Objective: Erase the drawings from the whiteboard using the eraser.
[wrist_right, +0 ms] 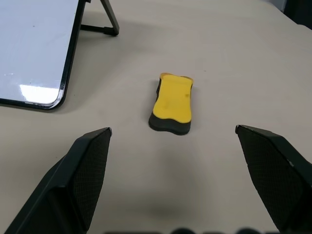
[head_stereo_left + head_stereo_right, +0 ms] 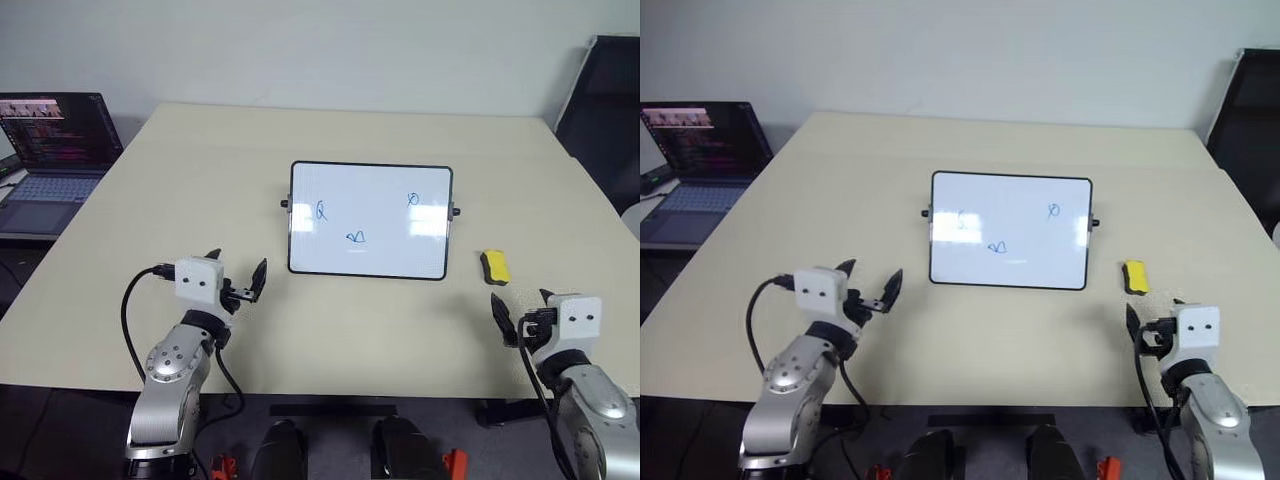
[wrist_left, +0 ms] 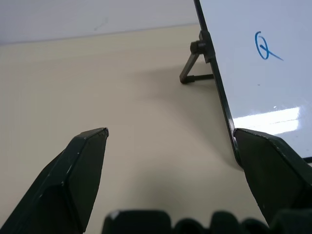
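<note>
Whiteboard (image 2: 370, 220) stands propped at the middle of a matte beige table (image 2: 200, 180): a glossy white rectangle in a thin black frame with rounded corners, a small black knob on each side, tilted back on a slim black leg that shows in the wrist views. Three small blue loop-like drawings mark its face: one (image 2: 321, 211) near the board's left edge, one (image 2: 357, 237) low in the middle, one (image 2: 412, 199) toward the upper right corner. Bright reflections streak the surface.

Eraser (image 1: 172, 103) lies flat on the table just off the board's lower right corner, apart from the frame. It is a small oblong block, smooth yellow on top with a slightly waisted outline, over a dark underside.

Left gripper (image 2: 236, 278) hangs over the table near the board's lower left corner, its two black wedge-shaped fingers spread wide and empty; one fingertip (image 3: 253, 141) sits close to the frame's corner, though I cannot tell whether it touches. Right gripper (image 1: 173, 131) is on the near side of the eraser, well apart from the board, fingers likewise splayed with nothing between them.

Dark laptop (image 2: 45, 150), its screen lit, sits beyond the table's edge far to the board's left.
</note>
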Controlling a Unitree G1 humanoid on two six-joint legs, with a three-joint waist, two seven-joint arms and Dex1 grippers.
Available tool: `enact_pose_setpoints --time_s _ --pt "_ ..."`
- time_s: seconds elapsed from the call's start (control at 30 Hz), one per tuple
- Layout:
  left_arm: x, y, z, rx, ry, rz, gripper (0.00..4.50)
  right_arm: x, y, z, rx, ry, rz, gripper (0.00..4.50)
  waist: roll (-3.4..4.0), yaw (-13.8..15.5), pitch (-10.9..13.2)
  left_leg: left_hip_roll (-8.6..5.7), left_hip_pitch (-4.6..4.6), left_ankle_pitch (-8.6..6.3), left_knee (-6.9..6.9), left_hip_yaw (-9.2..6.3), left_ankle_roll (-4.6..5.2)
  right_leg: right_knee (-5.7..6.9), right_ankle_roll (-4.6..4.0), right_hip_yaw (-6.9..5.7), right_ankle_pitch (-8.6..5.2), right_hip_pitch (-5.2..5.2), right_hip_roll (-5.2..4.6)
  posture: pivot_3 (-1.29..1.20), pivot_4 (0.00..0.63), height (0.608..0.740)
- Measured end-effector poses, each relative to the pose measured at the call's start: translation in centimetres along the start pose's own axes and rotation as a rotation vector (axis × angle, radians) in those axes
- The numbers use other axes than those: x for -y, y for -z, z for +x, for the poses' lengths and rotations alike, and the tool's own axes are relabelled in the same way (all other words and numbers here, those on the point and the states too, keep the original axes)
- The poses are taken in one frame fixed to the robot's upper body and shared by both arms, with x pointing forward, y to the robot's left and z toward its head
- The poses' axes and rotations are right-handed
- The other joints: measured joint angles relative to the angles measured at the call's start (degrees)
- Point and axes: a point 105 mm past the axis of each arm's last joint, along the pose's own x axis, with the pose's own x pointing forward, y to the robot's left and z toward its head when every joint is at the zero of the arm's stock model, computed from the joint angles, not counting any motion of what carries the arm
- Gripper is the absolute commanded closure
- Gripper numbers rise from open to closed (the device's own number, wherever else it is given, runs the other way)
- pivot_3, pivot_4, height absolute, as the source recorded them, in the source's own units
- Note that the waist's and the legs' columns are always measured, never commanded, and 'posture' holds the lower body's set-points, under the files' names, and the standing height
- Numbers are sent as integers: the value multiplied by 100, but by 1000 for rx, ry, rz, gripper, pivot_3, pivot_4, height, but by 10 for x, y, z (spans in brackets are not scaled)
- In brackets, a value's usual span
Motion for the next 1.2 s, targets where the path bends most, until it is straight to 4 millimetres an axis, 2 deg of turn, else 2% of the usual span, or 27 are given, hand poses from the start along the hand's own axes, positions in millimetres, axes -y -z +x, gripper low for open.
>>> enact_pose_setpoints --time_s 0.2,0.43,0.57,0.63,0.7,0.8,1.0,1.1,1.2 --pt "3 6 9 -14 24 10 0 -5 7 0 -32 -5 73 51 0 -9 -2 0 0 0 5 0 0 -1 0 1 0 1 0 0 150 740" --pt "5 -1 8 3 167 57 0 -37 -9 -3 -15 -137 102 51 0 -5 -2 0 -2 0 -1 0 0 -2 0 0 0 -2 0 0 150 740" --pt "5 -37 17 96 324 46 0 -49 -21 1 -14 -169 133 51 -2 -7 0 0 -1 -1 1 0 -1 -3 -1 -1 0 -3 -1 0 150 740" --pt "7 -58 23 137 393 72 0 -48 -28 7 -10 -158 135 51 -3 -7 1 0 -4 -1 2 0 -1 -6 -1 0 0 -4 -1 0 150 740" --pt "16 -81 29 173 497 86 0 -46 -36 13 1 -145 128 51 -3 4 1 -1 -6 0 11 0 0 -6 -1 0 1 -1 -1 0 150 740" --pt "45 -104 34 202 714 79 0 -37 -50 21 7 -94 103 51 -2 26 0 -3 -6 0 18 1 0 -7 -1 1 0 8 -1 0 150 740" --pt "98 -102 40 143 1046 69 0 -6 -64 42 -42 30 106 51 -1 29 2 -1 -7 1 3 -1 3 -2 2 -1 -1 3 7 0 150 740" --pt "116 -108 41 160 1152 94 0 0 -66 55 -66 32 105 51 -1 -4 2 1 -7 1 -2 -3 4 -1 5 0 -3 2 10 0 150 740" --pt "125 -116 42 193 1207 142 0 -4 -57 65 -117 0 111 51 0 -40 2 1 -7 1 -3 -3 4 1 6 2 -3 3 12 0 150 740"
